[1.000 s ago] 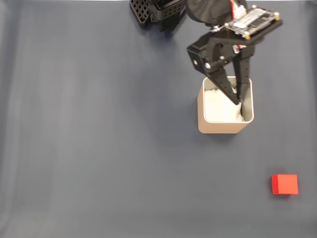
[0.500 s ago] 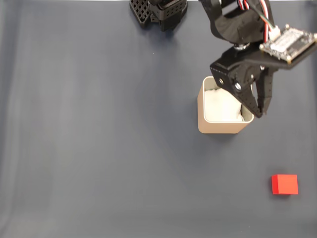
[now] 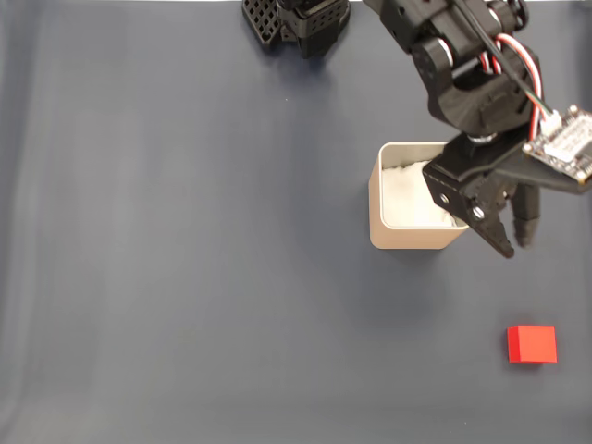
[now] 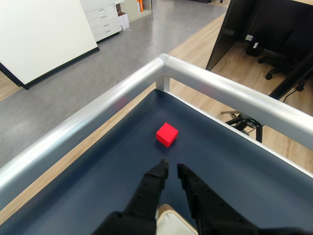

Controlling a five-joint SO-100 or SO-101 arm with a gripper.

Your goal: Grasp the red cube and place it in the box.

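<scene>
The red cube [image 3: 532,343] lies on the dark blue mat near the lower right corner of the fixed view; the wrist view shows the red cube [image 4: 167,134] just beyond the fingertips. The beige box [image 3: 375,217] with white padding stands upright mid-right. My gripper [image 3: 516,247] hangs off the box's right front corner, above the mat and well short of the cube. Its black fingers are slightly open with a narrow gap and nothing between them. In the wrist view my gripper [image 4: 171,166] points toward the cube, with the box rim [image 4: 168,218] under the fingers.
The arm's black base [image 3: 296,23] sits at the top edge of the fixed view. In the wrist view a silver metal rail [image 4: 161,66] borders the mat beyond the cube, with its corner just past it. Open mat spreads to the left in the fixed view.
The gripper has swung from over the box interior to past its right front corner, toward the cube. Its fingertips have parted slightly. Cube and box have not moved.
</scene>
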